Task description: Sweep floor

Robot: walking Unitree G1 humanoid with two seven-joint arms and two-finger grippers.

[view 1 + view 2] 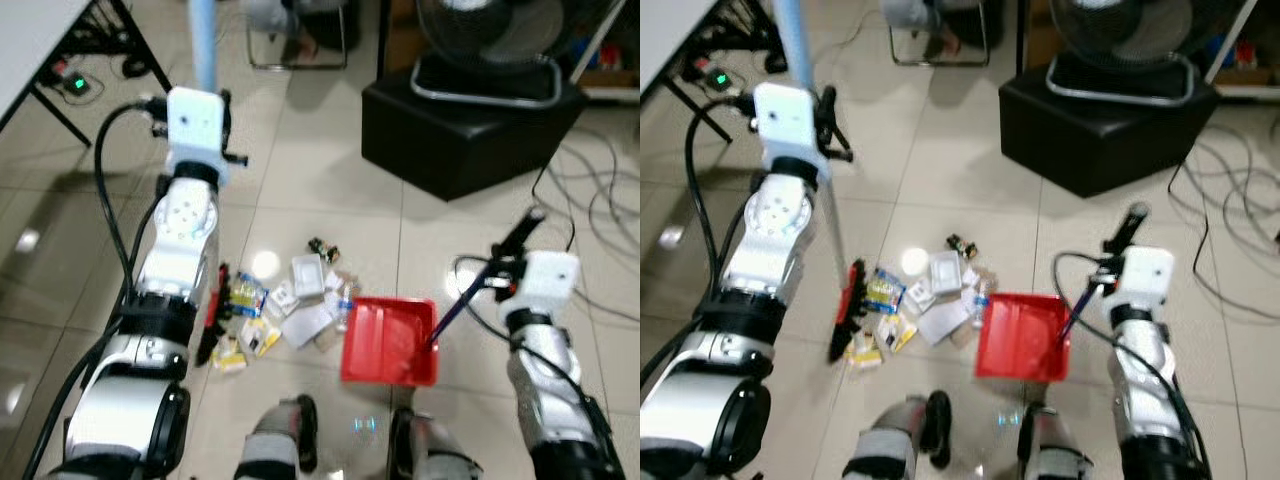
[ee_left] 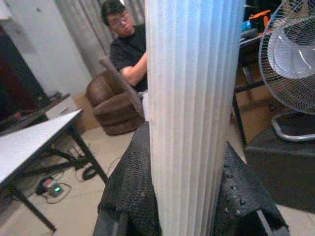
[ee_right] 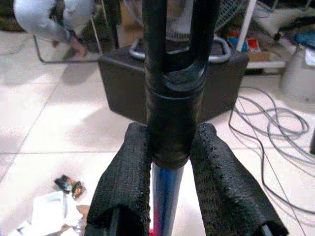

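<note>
My left gripper (image 2: pixel 182 196) is shut on the pale blue broom handle (image 1: pixel 204 45), which stands nearly upright. Its red-and-black head (image 1: pixel 847 310) rests on the tiles at the left edge of a litter pile (image 1: pixel 290 305) of wrappers, papers and small boxes. My right gripper (image 3: pixel 170 177) is shut on the black-capped dustpan handle (image 1: pixel 478 285), which slants down to the red dustpan (image 1: pixel 388 342). The dustpan lies flat on the floor just right of the litter, its mouth toward the pile.
A black box (image 1: pixel 470 125) carrying a floor fan (image 1: pixel 490 40) stands ahead on the right, with loose cables (image 1: pixel 600 200) beside it. A white table (image 1: pixel 35 45) and a power strip (image 1: pixel 70 82) are at far left. A seated person (image 2: pixel 128 44) is far ahead. My feet (image 1: pixel 350 440) are just below the dustpan.
</note>
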